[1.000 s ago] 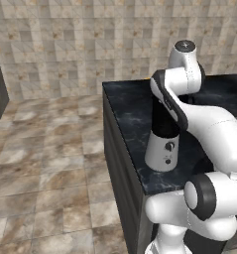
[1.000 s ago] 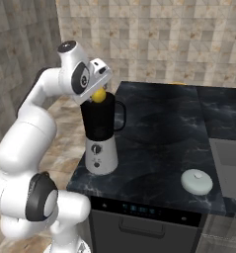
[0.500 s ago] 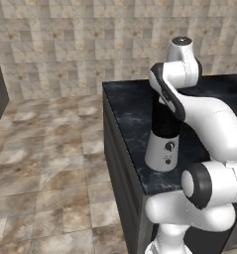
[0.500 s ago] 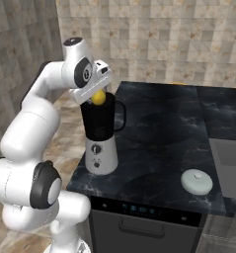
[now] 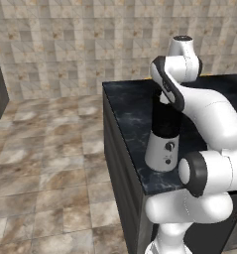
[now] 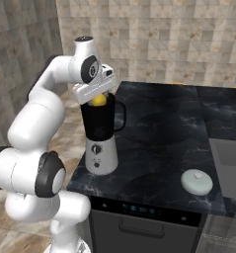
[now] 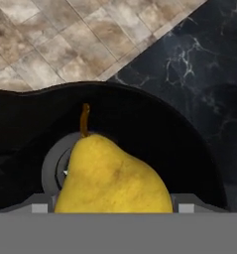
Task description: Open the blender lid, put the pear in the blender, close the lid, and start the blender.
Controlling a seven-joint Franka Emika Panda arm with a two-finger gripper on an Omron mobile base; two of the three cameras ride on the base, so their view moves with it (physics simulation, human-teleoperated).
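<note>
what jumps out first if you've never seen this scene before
The yellow pear hangs in the white arm's pincer, right over the open mouth of the tall blender with its dark translucent jar and white base, near the black marble counter's left end. The pale grey round blender lid lies on that counter, off to the blender's right near the front edge.

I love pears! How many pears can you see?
1. The pear is between the gripper fingers, right over the open blender. None elsewhere that I can see.
</note>
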